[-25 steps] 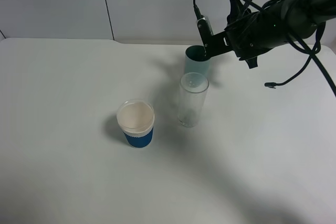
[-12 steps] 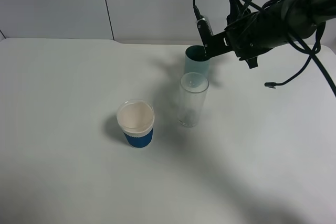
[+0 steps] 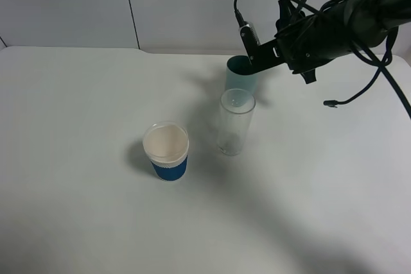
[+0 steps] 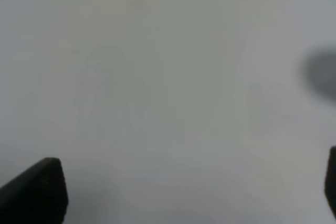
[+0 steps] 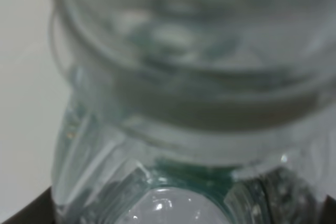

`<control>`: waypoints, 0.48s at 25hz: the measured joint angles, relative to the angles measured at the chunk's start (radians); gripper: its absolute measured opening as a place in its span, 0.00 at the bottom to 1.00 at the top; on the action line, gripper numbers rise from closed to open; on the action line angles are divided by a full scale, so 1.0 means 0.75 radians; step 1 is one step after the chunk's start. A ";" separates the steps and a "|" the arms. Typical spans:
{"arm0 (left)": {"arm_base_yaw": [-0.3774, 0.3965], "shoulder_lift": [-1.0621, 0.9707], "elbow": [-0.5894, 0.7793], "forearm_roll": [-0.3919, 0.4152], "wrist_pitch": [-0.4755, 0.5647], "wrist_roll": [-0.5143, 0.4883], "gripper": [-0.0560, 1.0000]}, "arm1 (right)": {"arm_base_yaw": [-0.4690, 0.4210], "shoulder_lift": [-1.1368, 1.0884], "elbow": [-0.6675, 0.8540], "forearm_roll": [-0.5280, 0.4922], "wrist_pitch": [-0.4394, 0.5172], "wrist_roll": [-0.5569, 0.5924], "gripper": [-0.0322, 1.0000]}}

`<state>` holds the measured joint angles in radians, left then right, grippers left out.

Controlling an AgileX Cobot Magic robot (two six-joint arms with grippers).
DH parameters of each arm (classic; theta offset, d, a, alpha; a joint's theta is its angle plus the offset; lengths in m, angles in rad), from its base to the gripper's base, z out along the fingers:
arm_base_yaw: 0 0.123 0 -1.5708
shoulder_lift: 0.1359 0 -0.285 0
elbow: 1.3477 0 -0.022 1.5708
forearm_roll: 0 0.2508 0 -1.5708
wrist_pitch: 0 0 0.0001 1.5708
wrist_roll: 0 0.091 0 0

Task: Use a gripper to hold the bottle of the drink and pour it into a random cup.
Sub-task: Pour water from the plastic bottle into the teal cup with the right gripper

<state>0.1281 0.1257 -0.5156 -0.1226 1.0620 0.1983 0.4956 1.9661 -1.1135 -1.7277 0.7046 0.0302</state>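
Observation:
My right gripper (image 3: 293,38) reaches in from the upper right and is shut on the bottle of the drink (image 3: 246,33), which is tilted with its mouth just above the far rim of the teal cup (image 3: 240,76). Most of the bottle is hidden behind the black jaws. In the right wrist view the clear bottle (image 5: 184,77) fills the frame, its ribbed shoulder and neck close up. The left gripper (image 4: 184,190) stands open over bare white table, with only its two black fingertips (image 4: 37,195) showing; it is out of the exterior high view.
A tall clear glass tumbler (image 3: 235,123) stands just in front of the teal cup. A blue-sleeved white paper cup (image 3: 167,152) sits further left and nearer. Black cables (image 3: 359,88) loop down from the right arm. The white table (image 3: 77,126) ends at a back wall.
The bottle's mouth is still above the teal cup. The cups have not moved.

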 joint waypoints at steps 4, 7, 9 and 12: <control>0.000 0.000 0.000 0.000 0.000 0.000 0.99 | 0.000 0.000 0.000 0.000 -0.004 -0.001 0.58; 0.000 0.000 0.000 0.000 0.000 0.000 0.99 | 0.000 0.000 0.000 0.000 -0.007 -0.001 0.58; 0.000 0.000 0.000 0.000 0.000 0.000 0.99 | 0.000 0.000 0.000 0.000 -0.007 -0.001 0.58; 0.000 0.000 0.000 0.000 0.000 0.000 0.99 | 0.000 0.000 0.000 0.000 -0.007 -0.003 0.58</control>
<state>0.1281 0.1257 -0.5156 -0.1226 1.0620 0.1983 0.4956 1.9661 -1.1135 -1.7277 0.6994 0.0283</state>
